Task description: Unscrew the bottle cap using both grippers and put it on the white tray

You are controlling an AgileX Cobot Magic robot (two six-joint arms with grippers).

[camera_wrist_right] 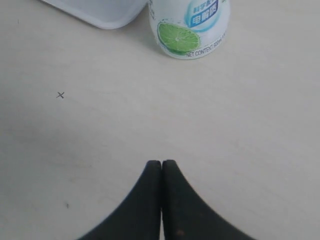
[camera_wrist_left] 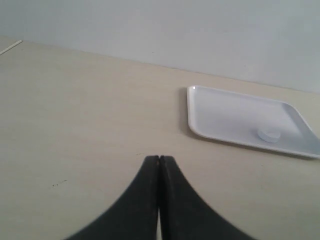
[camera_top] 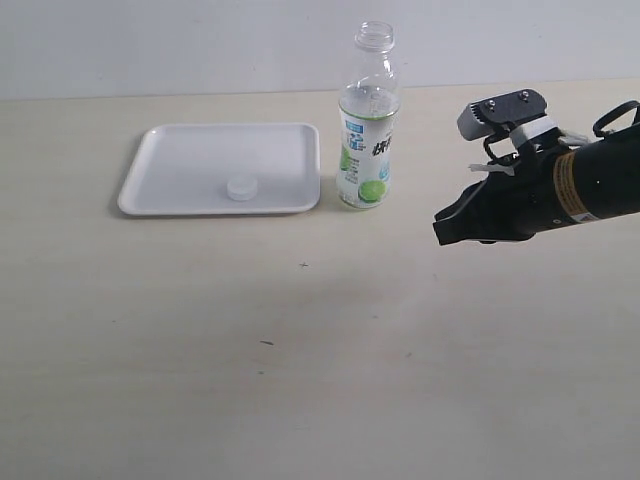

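One bottle cap, flat in white tray near the worktop's far edge. One bottle, upright, open-necked, between tray and right gripper. Fingers clenched and empty on both that and the left gripper, the latter probably nearer the cap.

The right wrist view crops the bottle above its label and most of the white tray; the bottle cap is out of view

Right gripper: jaws pressed together, nothing between | bottle: lime-printed lower label, standing on worktop | white tray: corner just beside bottle
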